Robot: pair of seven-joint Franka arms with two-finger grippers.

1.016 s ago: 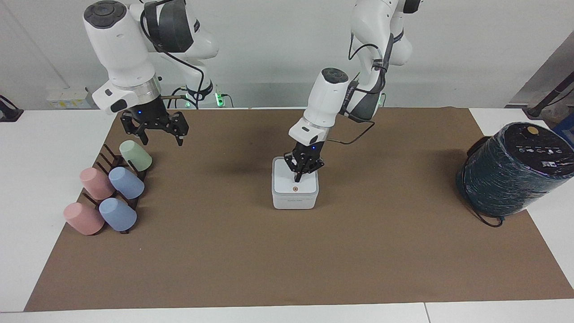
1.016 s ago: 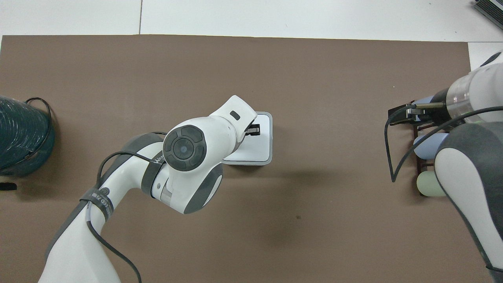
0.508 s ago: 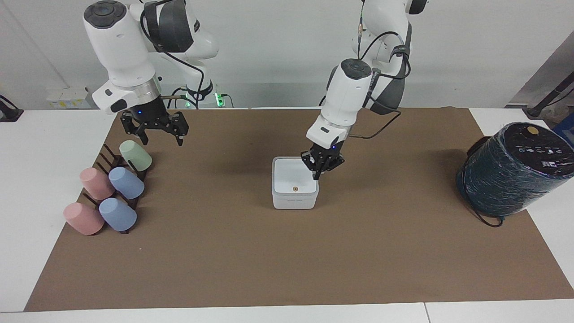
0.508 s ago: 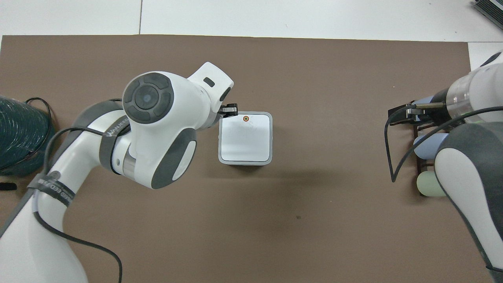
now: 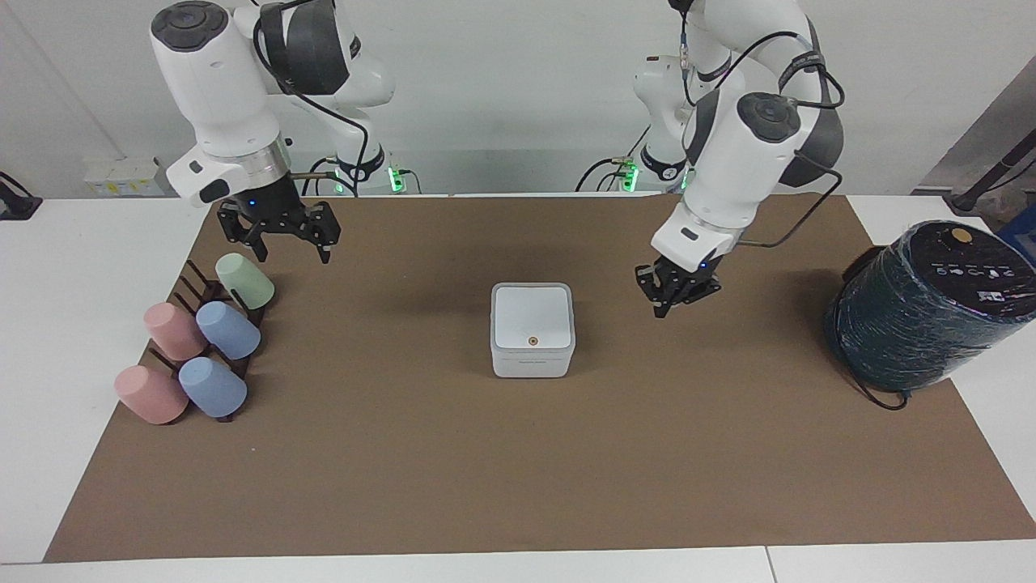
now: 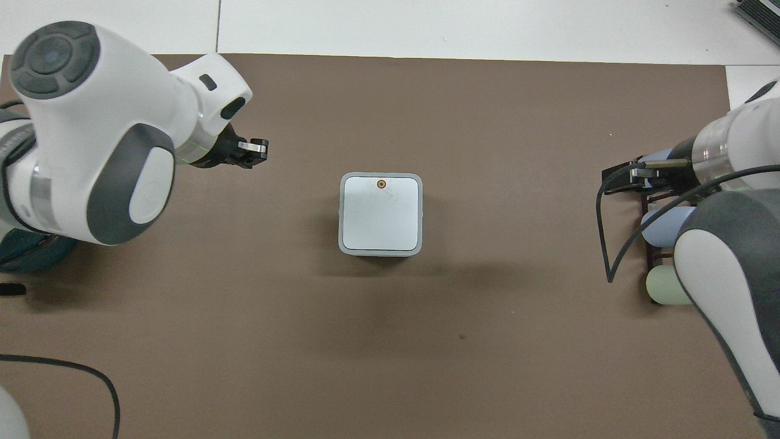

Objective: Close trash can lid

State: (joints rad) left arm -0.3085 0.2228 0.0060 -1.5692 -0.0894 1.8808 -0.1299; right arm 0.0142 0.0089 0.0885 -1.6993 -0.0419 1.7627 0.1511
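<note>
In the facing view, the small white cube-shaped plastic trash can [image 5: 532, 330] is seen standing on the brown mat [image 5: 518, 453] near the middle of the table [image 5: 81, 340], with its square white hinged lid [image 5: 532, 317] lying flat and flush on top, the small orange dot toward the edge farther from the robots. The left gripper [image 5: 676, 296], which a second ago was pressed down on the lid and half a second ago was at the can's edge, has been drawn away toward the left arm's end of the table and is now raised over bare mat, well apart from the can; its jaws appear narrow and hold nothing. The right gripper [image 5: 279, 229] is held waiting over the rack of pastel plastic cups [image 5: 198, 348], jaws spread wide and empty. A large dark plastic-wrapped cylinder [image 5: 931, 304] stands at the left arm's end. In the overhead view, the lid [image 6: 381, 213] is shown squarely covering the trash can [image 6: 381, 251], no gap being visible along any edge, and the left gripper [image 6: 250, 150] is seen clear of it over the mat. From this the closing is judged complete, with only the arm's retreat remaining.
</note>
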